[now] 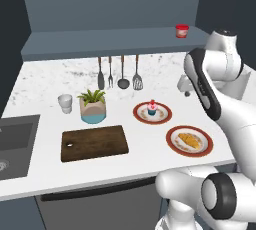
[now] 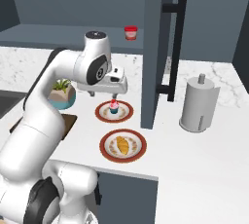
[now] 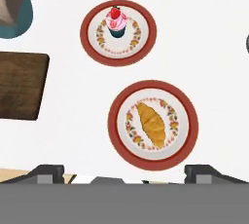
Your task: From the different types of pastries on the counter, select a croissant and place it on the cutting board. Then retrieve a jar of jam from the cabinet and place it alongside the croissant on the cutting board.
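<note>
Hand view looks straight down: the croissant [image 3: 152, 123] sits on its plate [image 3: 118, 121] just ahead of the claw [image 3: 124, 172], fingers spread wide, holding nothing. Best move: descend centred, straddling the pastry's narrow width, well clear of the cupcake [image 3: 116, 22] beyond.

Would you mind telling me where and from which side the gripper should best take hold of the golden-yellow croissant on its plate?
Probably across its thick middle, from straight above. The golden-yellow croissant lies flat and alone on its round orange-rimmed plate, long and tapering at both ends, so the fingers would best close across its narrow width. The rim likely hampers a sideways approach. The two-finger gripper hangs above the plates.
</note>
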### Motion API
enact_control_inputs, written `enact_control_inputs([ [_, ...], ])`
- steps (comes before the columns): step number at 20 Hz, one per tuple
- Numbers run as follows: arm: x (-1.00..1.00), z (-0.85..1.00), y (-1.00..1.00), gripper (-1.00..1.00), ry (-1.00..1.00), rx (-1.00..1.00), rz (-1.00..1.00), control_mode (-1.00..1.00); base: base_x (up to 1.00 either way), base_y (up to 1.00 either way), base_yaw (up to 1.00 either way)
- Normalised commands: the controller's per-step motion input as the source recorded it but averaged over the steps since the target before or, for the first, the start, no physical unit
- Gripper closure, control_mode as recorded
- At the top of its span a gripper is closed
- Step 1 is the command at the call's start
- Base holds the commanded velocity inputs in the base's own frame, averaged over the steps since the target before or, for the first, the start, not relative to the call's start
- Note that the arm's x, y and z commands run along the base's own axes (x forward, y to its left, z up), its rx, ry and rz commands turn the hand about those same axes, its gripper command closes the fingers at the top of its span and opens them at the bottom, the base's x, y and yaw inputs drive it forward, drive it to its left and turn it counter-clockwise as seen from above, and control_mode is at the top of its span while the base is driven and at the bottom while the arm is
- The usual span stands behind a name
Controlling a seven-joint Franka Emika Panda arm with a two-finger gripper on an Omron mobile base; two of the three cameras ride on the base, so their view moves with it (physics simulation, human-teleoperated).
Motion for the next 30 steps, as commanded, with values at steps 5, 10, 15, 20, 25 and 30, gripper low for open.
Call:
enact_control_inputs([
  [5,0.0,-0.32,-0.38,-1.0,0.02,0.0,0.0,-1.0,0.0,0.0,0.0],
  [10,0.0,-0.34,0.0,-1.0,0.0,0.01,0.0,-1.0,0.0,0.0,0.0],
  [15,-0.01,-0.65,-0.02,-1.0,0.07,0.0,0.0,-1.0,0.0,0.0,0.0],
  [20,0.0,-0.8,-0.09,-1.0,0.07,-0.06,0.0,-1.0,0.0,0.0,0.0],
  [25,0.0,-0.87,-0.11,-1.0,0.04,-0.1,0.0,-1.0,0.0,0.0,0.0],
  [30,0.0,-0.46,-0.23,-1.0,-0.01,-0.04,0.0,-1.0,0.0,0.0,0.0],
])
